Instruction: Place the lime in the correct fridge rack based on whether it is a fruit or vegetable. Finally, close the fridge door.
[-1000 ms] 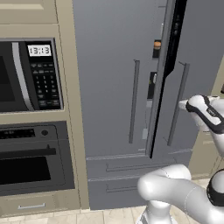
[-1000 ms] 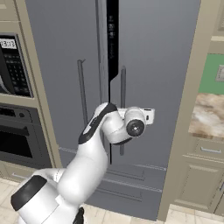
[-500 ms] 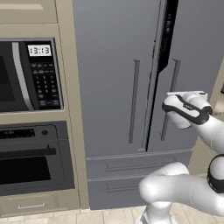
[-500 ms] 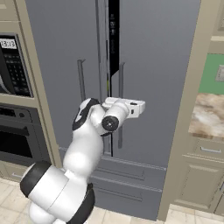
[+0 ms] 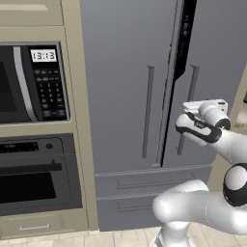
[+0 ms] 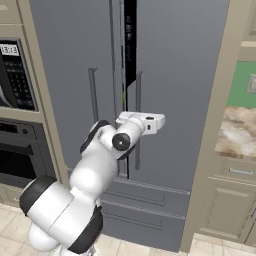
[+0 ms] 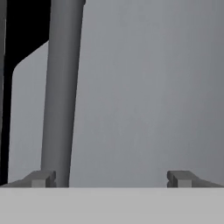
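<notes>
- we judge the step in hand to be the last one, closing the fridge door (image 6: 180,75): it stands only slightly ajar, with a narrow dark gap at its hinge-free edge beside the left fridge door (image 5: 120,82).
- our gripper (image 7: 109,178) faces the flat grey front of that door, close to it; in the hand view the vertical door handle (image 7: 61,92) runs just above the left fingertip, and the dark gap lies further left.
- the jaws are wide apart and hold nothing; only bare door panel lies between the two tips.
- the lime is not something we can point to here; we take it to be inside the fridge, behind the nearly shut door, but we cannot confirm which rack it sits on.
- in the base views the hand sits at about mid-height of the door, next to the handle, with the arm folded in front of the lower drawers (image 5: 144,193).
- the next move, as we judge it, calls for a steady push straight into the panel until the gap vanishes, keeping the fingertips off the handle so they do not snag.
- the microwave (image 5: 34,82) and oven (image 5: 38,173) to the left play no part.
</notes>
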Robot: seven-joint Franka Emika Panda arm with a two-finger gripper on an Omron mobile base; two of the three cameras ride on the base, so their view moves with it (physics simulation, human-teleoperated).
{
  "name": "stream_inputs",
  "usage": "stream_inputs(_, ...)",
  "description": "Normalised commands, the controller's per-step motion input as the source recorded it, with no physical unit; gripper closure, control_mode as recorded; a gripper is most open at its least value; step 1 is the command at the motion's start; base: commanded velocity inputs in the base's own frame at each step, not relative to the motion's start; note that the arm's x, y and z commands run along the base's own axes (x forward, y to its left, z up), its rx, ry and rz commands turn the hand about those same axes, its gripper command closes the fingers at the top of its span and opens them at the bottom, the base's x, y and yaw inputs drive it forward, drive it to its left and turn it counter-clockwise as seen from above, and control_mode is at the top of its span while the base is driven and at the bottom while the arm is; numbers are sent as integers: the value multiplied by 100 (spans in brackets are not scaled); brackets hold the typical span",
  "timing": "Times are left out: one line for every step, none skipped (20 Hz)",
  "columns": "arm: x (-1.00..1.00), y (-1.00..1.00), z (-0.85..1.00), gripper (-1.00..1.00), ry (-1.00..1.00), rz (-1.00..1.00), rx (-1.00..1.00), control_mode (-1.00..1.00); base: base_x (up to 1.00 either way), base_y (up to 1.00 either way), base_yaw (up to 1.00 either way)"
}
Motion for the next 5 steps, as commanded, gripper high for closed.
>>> stream_inputs(64,0,51,-100,0,-6,0,-100,0,0,0)
stream_inputs(58,0,44,-100,0,-7,0,-100,0,0,0)
stream_inputs(48,0,33,-100,0,-7,0,-100,0,0,0)
stream_inputs(31,0,19,-100,0,-5,0,-100,0,0,0)
stream_inputs(3,0,14,-100,0,0,0,-100,0,0,0)
